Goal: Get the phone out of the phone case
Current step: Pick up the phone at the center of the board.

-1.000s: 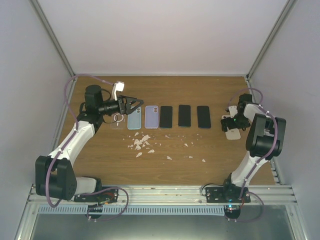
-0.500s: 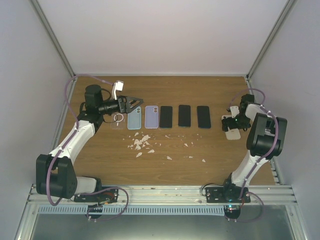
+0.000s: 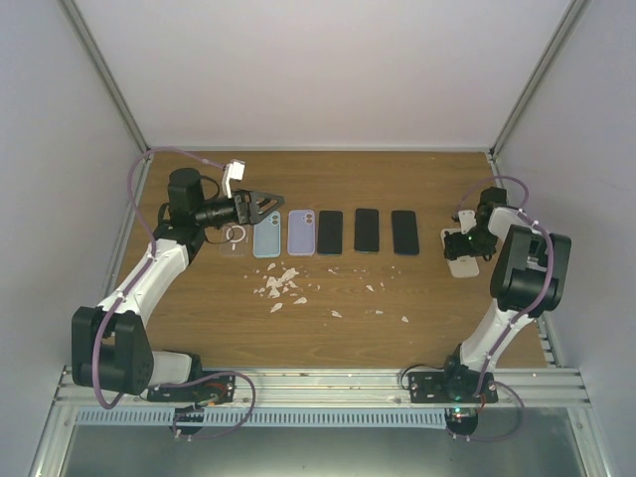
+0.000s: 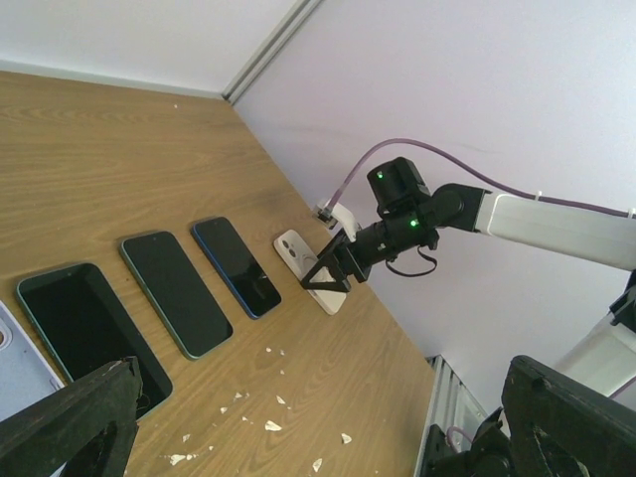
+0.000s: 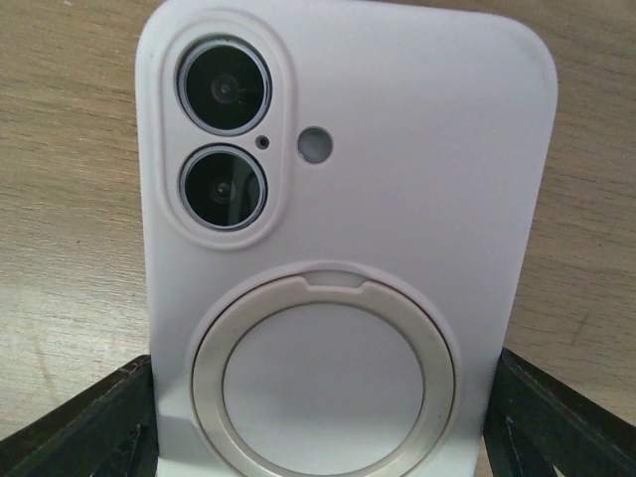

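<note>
A white phone case (image 5: pixel 338 248) lies back-up on the wooden table, and the phone's two camera lenses (image 5: pixel 224 134) show through its cutout. A round ring is set into the case's back. My right gripper (image 5: pixel 323 417) straddles its middle, with a black finger (image 5: pixel 109 427) pressed against each long side. From above, the case (image 3: pixel 460 260) sits at the right end of the row under my right gripper (image 3: pixel 463 246). My left gripper (image 3: pixel 273 206) hovers open above the row's left end and holds nothing.
Three dark phones (image 3: pixel 367 230) lie face-up mid-table. To their left are a lilac case (image 3: pixel 301 233), a light blue case (image 3: pixel 266 238) and a clear case (image 3: pixel 234 239). White scraps (image 3: pixel 283 283) litter the wood in front. Enclosure walls stand close on both sides.
The right gripper's fingers have closed in onto the sides of the white case, and the wrist has hardly moved. The left arm has hardly moved.
</note>
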You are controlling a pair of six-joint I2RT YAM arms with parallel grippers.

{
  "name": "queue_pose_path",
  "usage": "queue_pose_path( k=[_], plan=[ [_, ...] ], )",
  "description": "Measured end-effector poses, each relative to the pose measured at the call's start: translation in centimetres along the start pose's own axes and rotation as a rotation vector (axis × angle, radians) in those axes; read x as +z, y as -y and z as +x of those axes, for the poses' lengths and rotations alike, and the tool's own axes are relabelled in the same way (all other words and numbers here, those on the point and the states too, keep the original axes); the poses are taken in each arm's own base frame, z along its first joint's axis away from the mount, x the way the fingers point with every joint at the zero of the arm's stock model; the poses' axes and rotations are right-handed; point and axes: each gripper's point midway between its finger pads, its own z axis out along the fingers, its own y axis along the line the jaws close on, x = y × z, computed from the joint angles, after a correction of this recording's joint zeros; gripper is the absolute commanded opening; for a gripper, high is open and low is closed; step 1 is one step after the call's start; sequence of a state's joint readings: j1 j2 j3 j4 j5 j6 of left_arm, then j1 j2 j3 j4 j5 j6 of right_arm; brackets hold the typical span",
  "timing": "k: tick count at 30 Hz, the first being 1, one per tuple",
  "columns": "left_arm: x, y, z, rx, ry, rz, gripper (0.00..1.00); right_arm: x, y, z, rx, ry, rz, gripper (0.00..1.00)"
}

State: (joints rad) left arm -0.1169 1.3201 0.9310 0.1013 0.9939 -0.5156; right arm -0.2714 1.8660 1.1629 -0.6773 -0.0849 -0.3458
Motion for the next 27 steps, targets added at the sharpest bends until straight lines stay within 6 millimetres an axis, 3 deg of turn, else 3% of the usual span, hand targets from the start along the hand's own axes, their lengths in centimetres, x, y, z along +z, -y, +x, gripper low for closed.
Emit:
queue_pose_path(
  k=[11,15,22,27],
  plan=[
    [0.0,-0.1,-0.1,0.004,0.004,-0.007,0.99,-0.5,-0.3,0.1,-0.02,0.012,0.004,0.65],
    [0.0,-0.2,-0.1,0.008,0.004,-0.012,0.99,-1.0,-1.1,1.4,-0.046,-0.022,-0.013,0.65],
    [0.0,-0.5,0.0,0.021,0.004,-0.026,0.99,-4.2,-3.1,0.8,-0.128,0.035,-0.031,0.64],
    [0.0,-1.0,0.6,0.017,-0.002,-0.036,0.99,-7.0,-6.5,-0.7,-0.234,0.126,-0.076,0.61]
  ],
)
